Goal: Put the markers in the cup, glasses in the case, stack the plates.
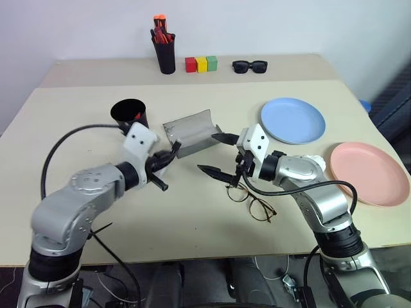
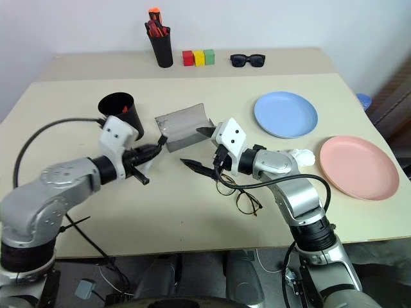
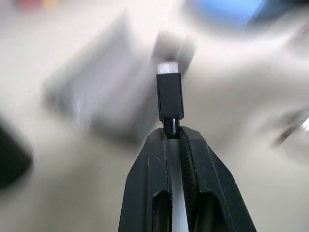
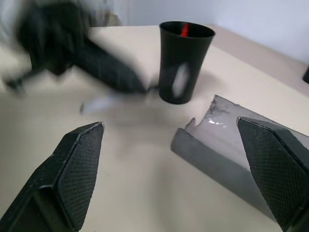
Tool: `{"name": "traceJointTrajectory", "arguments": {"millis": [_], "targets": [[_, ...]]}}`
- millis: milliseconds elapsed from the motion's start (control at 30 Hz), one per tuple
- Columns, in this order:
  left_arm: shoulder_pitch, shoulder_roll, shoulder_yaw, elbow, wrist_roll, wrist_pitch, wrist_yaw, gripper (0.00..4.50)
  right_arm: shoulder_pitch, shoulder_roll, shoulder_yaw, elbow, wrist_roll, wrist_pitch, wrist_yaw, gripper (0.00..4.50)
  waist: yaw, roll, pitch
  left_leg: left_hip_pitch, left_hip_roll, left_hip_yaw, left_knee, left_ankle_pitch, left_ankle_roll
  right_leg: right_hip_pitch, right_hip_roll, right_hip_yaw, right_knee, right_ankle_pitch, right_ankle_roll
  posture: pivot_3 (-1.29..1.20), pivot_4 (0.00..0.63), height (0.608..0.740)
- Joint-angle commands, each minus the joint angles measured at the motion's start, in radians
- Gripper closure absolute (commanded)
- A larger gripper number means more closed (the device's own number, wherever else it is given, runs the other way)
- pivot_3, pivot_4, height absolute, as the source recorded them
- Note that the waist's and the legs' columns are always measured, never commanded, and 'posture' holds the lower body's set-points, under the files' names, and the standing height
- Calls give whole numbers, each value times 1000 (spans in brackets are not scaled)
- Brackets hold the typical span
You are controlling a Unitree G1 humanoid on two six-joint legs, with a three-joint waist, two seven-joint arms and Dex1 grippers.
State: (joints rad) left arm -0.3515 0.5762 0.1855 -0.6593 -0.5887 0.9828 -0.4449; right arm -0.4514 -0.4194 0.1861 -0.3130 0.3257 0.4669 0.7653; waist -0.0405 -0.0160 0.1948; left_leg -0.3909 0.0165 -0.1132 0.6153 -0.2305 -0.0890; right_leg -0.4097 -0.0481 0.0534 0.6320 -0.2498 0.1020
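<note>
White-bodied marker [image 3: 169,89]: clamped in the closed left gripper [image 1: 168,156], held above the table [image 1: 77,122] beside the black cup [image 1: 130,114] and open grey case [image 1: 191,132], mid-table. Right gripper [image 1: 217,154]: spread wide, empty, over the glasses [image 1: 252,202] near the front edge.

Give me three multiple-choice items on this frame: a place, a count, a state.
1. Where do the glasses lie?
A. in the case
B. on the table, by the right pincer
C. on the pink plate

2. How many plates are on the table?
A. one
B. two
C. three

3. What is the left pincer doing?
A. gripping a marker
B. standing open
C. holding the cup

B: frames sit on bare table beside the right pincer.
B: blue plate and pink plate.
A: fingers pinch the white marker.
</note>
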Motion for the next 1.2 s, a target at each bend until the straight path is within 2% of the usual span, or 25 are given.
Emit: {"name": "traceJointTrajectory", "arguments": {"millis": [33, 133, 200, 367, 433, 967, 1067, 1200], "targets": [[-121, -61, 117, 87, 12, -126, 81, 4477, -21, 25, 2, -32, 4, -19, -15, 0, 4, 0, 0, 0, 0, 0, 1, 0, 0, 0, 0, 0, 0, 0, 0, 0, 150, 740], [-282, -140, 166, 210, 90, -265, 231, 4477, -29, 50, 17, -21, -7, -27, -28, 0, 5, -1, 0, -1, 0, 0, 3, 0, 0, 2, 0, 0, -1, 0, 1, 0, 150, 740], [-329, -149, 153, 279, 172, -353, 283, 4477, -34, 68, 23, -19, -10, -32, -35, 0, 2, -1, 0, -1, 0, 0, 4, 0, 0, 2, 0, 0, -1, 2, 4, 0, 150, 740], [-288, -102, 27, 452, 395, -618, 272, 4477, -68, 132, 29, 1, -16, -51, -80, 0, -3, 0, 0, 1, 0, 0, -1, 0, 0, 0, 1, 0, 0, 2, 5, 0, 150, 740], [-268, -105, 7, 502, 444, -675, 289, 4477, -81, 155, 30, 8, -20, -54, -100, 0, -3, 0, 0, 0, 0, 0, -1, 0, 0, -1, 1, 0, 0, 2, 4, 0, 150, 740], [-240, -191, 11, 779, 473, -914, 300, 4477, -75, 180, 39, -1, -21, -46, -115, 0, -2, 0, 0, 0, 0, 0, 0, 0, 0, 0, 1, 0, 0, 3, 5, 0, 150, 740], [-240, -200, 8, 801, 475, -929, 298, 3332, -75, 181, 41, 0, -20, -45, -111, 0, -2, 0, 0, 0, 0, 0, 0, 0, 0, 0, 1, 0, 0, 3, 5, 0, 150, 740], [-235, -206, 10, 801, 486, -935, 312, 1284, -77, 182, 42, 0, -19, -44, -111, 0, -2, 0, 0, 0, 0, 0, 0, 0, 0, 0, 1, 0, 0, 3, 5, 0, 150, 740]]}}
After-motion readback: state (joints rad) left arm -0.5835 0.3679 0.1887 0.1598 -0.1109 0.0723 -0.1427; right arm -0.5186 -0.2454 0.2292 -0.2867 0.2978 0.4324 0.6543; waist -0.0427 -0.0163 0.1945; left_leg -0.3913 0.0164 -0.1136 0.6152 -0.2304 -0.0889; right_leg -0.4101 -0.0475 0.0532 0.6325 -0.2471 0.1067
